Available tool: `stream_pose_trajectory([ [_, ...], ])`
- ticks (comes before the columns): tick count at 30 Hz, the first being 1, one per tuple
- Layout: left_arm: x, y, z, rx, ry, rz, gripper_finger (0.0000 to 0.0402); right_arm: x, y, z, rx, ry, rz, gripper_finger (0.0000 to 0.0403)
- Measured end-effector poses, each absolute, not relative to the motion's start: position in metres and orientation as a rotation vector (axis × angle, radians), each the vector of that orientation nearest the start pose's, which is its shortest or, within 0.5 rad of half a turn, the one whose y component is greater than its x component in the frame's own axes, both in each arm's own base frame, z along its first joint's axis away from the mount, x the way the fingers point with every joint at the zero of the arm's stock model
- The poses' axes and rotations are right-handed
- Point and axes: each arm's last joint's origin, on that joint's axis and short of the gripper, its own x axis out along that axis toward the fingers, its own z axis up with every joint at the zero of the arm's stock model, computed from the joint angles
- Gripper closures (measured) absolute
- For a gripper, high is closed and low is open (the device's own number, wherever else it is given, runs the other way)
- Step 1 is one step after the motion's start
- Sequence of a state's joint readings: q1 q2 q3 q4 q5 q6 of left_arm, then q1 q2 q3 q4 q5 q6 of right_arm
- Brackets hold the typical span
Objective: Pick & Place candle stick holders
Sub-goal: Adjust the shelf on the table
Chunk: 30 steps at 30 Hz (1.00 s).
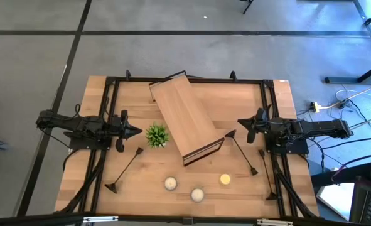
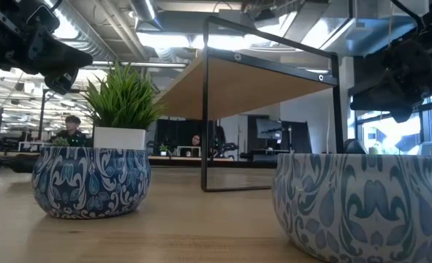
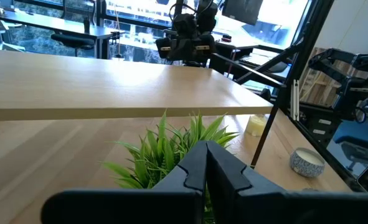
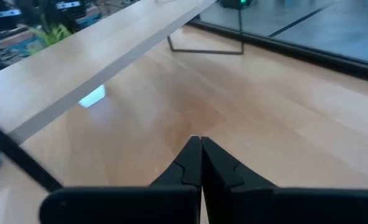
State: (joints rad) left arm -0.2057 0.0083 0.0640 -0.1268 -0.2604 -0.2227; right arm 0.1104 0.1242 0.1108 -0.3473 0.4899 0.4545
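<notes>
table (image 1: 248, 100): wood top with black frame, both arms parked over its side edges.
shelf (image 1: 185, 116): wooden riser on thin black legs, centre of table, set diagonally from 11 to 5 o'clock.
left gripper (image 1: 138, 131): at 9 o'clock, above the table, fingers pressed together, holding nothing, tip just beside the plant.
right gripper (image 1: 240, 121): at 3 o'clock, fingers closed tight, empty, pointing toward the shelf.
plant (image 1: 157, 135): small green potted one, just left of the shelf; not a task item.
candle stick holders (image 1: 123, 169): look to be lying flat; one at 7 o'clock, between left arm and candles; one (image 1: 241, 152) at 4 o'clock, just beside the shelf's near corner; a third (image 1: 267, 176) at 4 to 5 o'clock by the right frame rail.
handling: judged light, stiff metal, slick thin rod; top-heavy and easy to tip. Best pinch is mid-rod or just above the round base.
candles (image 1: 171, 183): three small round ones at 6 o'clock, near the front edge, two in patterned cups; leave alone.
</notes>
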Motion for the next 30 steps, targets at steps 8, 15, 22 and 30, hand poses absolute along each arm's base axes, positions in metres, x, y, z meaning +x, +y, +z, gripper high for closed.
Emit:
stream_pose_trajectory([
  [8,0.092,-0.012,0.172,-0.206,0.063,0.062,0.04,0.092,-0.004,0.161,0.341,0.244,-0.449,0.0403],
  [15,0.092,-0.012,0.172,-0.206,0.063,0.062,0.04,0.095,-0.003,0.171,0.612,0.088,-0.445,0.0403],
  [22,0.092,-0.012,0.172,-0.206,0.063,0.062,0.04,0.098,-0.003,0.188,1.087,-0.168,-0.371,0.0403],
  [30,0.092,-0.012,0.172,-0.206,0.063,0.062,0.04,0.097,-0.005,0.195,1.14,-0.294,-0.402,0.0403],
])
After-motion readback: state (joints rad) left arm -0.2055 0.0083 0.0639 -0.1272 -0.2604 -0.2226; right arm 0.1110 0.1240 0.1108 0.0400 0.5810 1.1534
